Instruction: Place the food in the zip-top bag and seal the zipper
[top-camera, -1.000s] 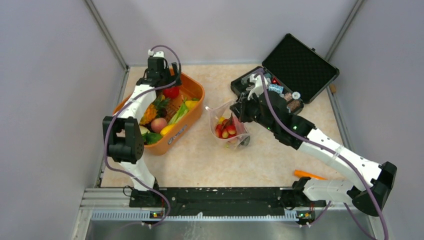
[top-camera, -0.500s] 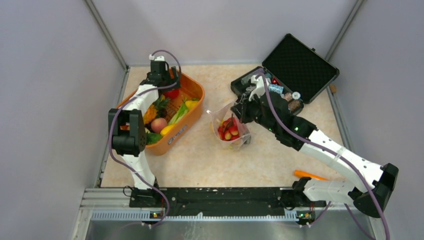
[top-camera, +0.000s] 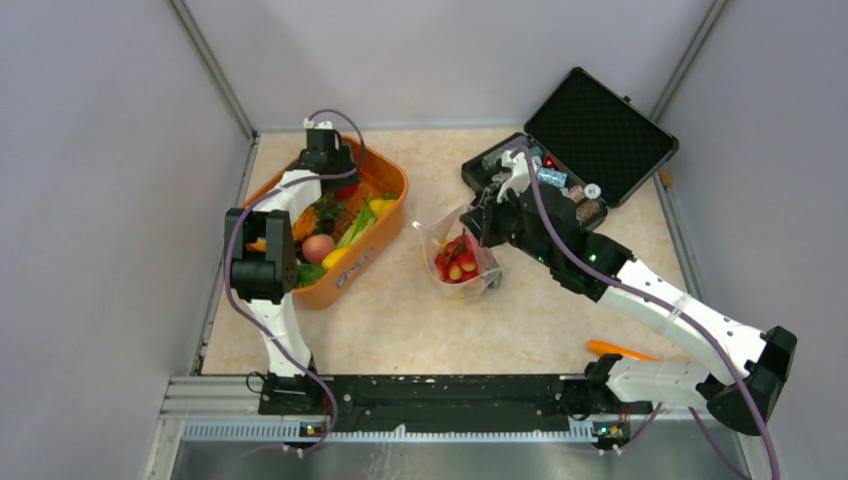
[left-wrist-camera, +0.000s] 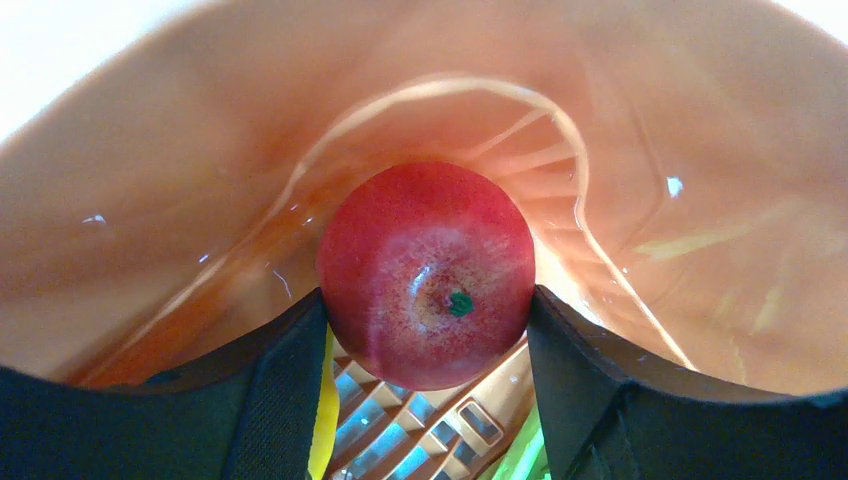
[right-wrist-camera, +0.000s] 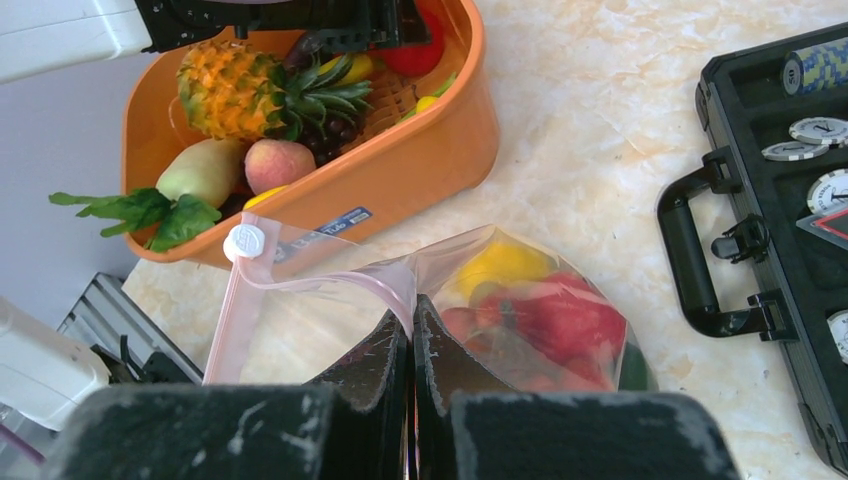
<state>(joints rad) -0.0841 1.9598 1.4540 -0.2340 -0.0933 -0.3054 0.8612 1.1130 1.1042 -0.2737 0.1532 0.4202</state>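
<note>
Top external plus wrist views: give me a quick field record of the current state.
left fingers: either side of red toy apple, grip unclear
apple location: inside orange plastic basket
right fingers: shut on mouth edge of clear zip-top plastic bag
bag contents: red and yellow toy food
zipper: pink strip, white slider at one end

Food (right-wrist-camera: 560, 320) in zip-top bag (right-wrist-camera: 320, 300) (mouth open)

Plain pale lilac-grey panel walls (top-camera: 90, 200) closed in the left, back and right of the frame, joined by grey metal corner posts (top-camera: 213, 70); a beige marbled tabletop (top-camera: 400, 320) filled the centre, evenly lit, with a ribbed aluminium rail (top-camera: 440, 432) along the bottom
</note>
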